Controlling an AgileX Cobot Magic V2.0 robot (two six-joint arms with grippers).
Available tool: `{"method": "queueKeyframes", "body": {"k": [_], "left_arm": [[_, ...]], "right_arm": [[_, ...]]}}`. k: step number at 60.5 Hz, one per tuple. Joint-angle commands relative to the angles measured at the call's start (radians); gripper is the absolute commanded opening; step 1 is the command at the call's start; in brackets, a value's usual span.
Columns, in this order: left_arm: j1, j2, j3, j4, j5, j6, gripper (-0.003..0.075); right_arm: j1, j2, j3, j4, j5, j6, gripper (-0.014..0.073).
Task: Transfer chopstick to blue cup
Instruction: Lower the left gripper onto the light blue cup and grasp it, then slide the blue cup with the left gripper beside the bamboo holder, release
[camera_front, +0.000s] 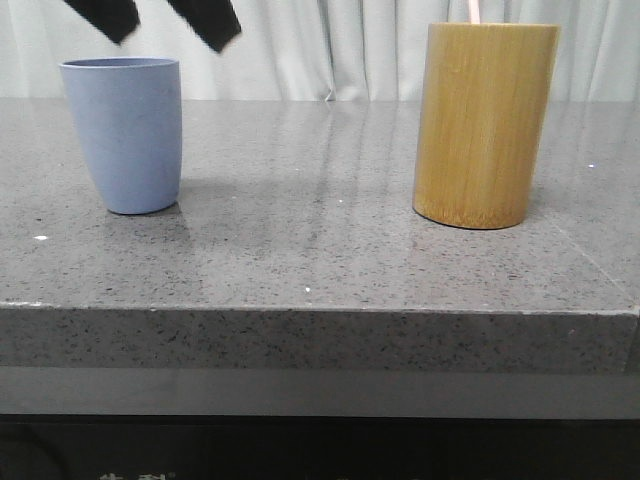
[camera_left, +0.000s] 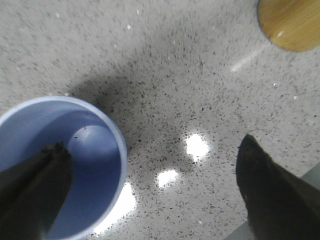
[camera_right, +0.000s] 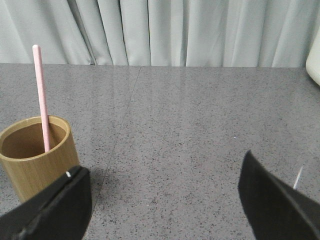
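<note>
One pale pink chopstick stands inside the bamboo holder, leaning against the holder's inner wall with its upper end rising well above the rim; in the front view only a short tip shows above the holder at about 1 o'clock of the scene. Whether a second stick is in there cannot be told. The blue cup stands upright and empty at about 9 o'clock on the grey speckled worktop, well apart from the holder.

The left gripper hangs above the cup with its jaws spread and nothing between them; its wrist view looks straight down into the cup's bare interior. The right gripper is likewise spread wide and empty, facing the holder from the side, with the chopstick off towards one finger, not between the two.

The transfer looks to be at its pick-up stage: the stick is not yet grasped. The next move likely calls for the left gripper to close on the blue cup and move it over beside the holder.
</note>
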Motion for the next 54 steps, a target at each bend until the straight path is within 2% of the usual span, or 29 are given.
{"method": "queueKeyframes", "body": {"k": [1, 10, 16, 19, 36, 46, 54], "left_arm": [[-0.007, -0.005, -0.036, 0.006, -0.026, -0.010, 0.0638], [-0.007, 0.033, -0.036, 0.033, -0.025, -0.010, 0.0636], [-0.007, 0.055, -0.036, 0.042, -0.024, -0.010, 0.0580], [-0.007, 0.063, -0.036, 0.045, -0.024, -0.010, 0.0520], [-0.007, 0.071, -0.036, 0.047, -0.020, -0.010, -0.0008], [-0.009, 0.071, -0.068, 0.048, 0.053, -0.001, -0.0019], [-0.036, 0.071, -0.161, 0.046, 0.111, -0.001, -0.0019]], "right_arm": [[-0.004, 0.010, -0.036, 0.001, -0.074, -0.005, 0.0612], [-0.004, 0.010, -0.036, 0.001, -0.074, -0.005, 0.0612], [-0.004, 0.010, -0.036, 0.001, -0.074, -0.005, 0.0612], [-0.004, 0.010, -0.036, 0.001, -0.074, -0.005, 0.0612], [-0.004, 0.010, -0.036, 0.001, -0.074, -0.005, 0.0612], [-0.004, 0.010, -0.036, 0.001, -0.074, -0.005, 0.0612], [-0.004, 0.010, -0.036, 0.001, -0.074, -0.005, 0.0612]]}}
